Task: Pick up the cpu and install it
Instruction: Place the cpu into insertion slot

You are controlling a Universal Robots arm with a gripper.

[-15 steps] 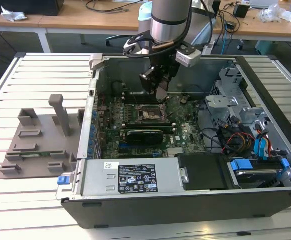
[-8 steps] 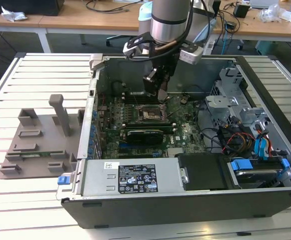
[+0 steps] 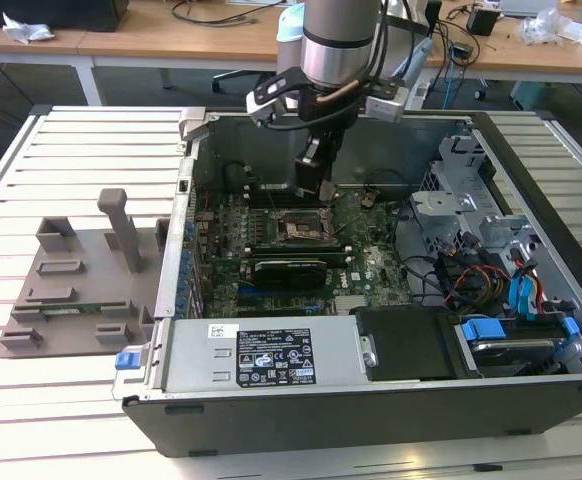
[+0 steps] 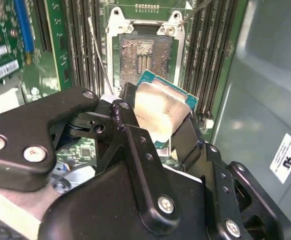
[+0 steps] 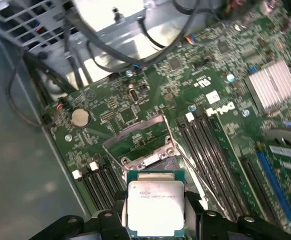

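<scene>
We judge the pick-up done: the gripper (image 4: 156,120) is clamped on two edges of the cpu (image 5: 155,207), just above the open socket (image 5: 143,145), near the upper middle of the exterior view. Seating the cpu is left.

light: bright, even | glare: cpu (image 4: 158,112) top | shadows: soft

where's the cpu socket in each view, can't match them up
exterior view: the socket sits mid-motherboard, right under the gripper.
second wrist view: the socket, pins exposed, lies just beyond the cpu clamped in the gripper.
first wrist view: the socket lies just past the held cpu.
shared landmark: the black memory slots flanking the socket on both sides.
</scene>
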